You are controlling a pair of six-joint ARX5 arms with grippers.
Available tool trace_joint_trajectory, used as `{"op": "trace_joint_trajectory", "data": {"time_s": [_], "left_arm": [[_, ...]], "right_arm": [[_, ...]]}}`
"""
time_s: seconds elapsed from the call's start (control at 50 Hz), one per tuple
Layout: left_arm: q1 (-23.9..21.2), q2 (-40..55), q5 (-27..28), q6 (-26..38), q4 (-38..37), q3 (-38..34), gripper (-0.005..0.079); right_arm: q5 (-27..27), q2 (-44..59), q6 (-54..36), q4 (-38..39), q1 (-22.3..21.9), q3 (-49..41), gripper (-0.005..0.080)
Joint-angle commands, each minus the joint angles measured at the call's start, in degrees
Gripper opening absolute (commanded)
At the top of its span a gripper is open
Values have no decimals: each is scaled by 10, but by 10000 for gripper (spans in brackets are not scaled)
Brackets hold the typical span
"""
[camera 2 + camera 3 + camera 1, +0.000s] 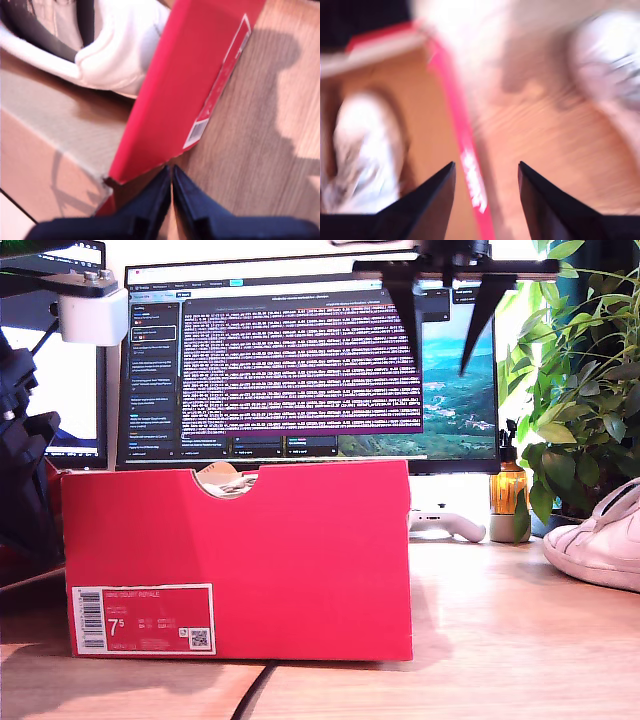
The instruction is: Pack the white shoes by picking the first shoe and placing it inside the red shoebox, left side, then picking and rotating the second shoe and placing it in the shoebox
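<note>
While my first gripper [171, 192] hangs with its jaws pressed closed on nothing above the red shoebox [240, 560], my second gripper [486, 200] hovers with jaws spread and empty over the box's side wall. One white shoe [107, 47] already lies inside the box; the second white shoe [600, 535] sits on the wooden table [500, 640] at the exterior view's right, well apart from the box, so picking, rotating and placing it seems left. Behind stand a monitor [300, 360] and a leafy plant [575, 380].

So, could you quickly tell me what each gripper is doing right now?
My first gripper: closed, holding nothing.
My second gripper: open, holding nothing.
</note>
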Motion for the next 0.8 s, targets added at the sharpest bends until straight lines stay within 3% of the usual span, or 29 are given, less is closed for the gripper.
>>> {"op": "trace_joint_trajectory", "data": {"time_s": [0.0, 0.16, 0.38, 0.6, 0.78], "left_arm": [[-2, 2, 2, -1, 2, 1, -19], [-2, 2, 2, -1, 2, 1, -19], [-2, 2, 2, -1, 2, 1, -19], [-2, 2, 2, -1, 2, 1, -19], [-2, 2, 2, -1, 2, 1, -19]], "right_arm": [[8, -35, 29, 0, -11, -13, 363], [24, -79, 72, -1, -37, -55, 364], [54, -172, 136, 0, -74, -186, 367], [38, -218, 182, -1, -117, -311, 569], [39, -232, 275, -1, -143, -404, 583]]}}
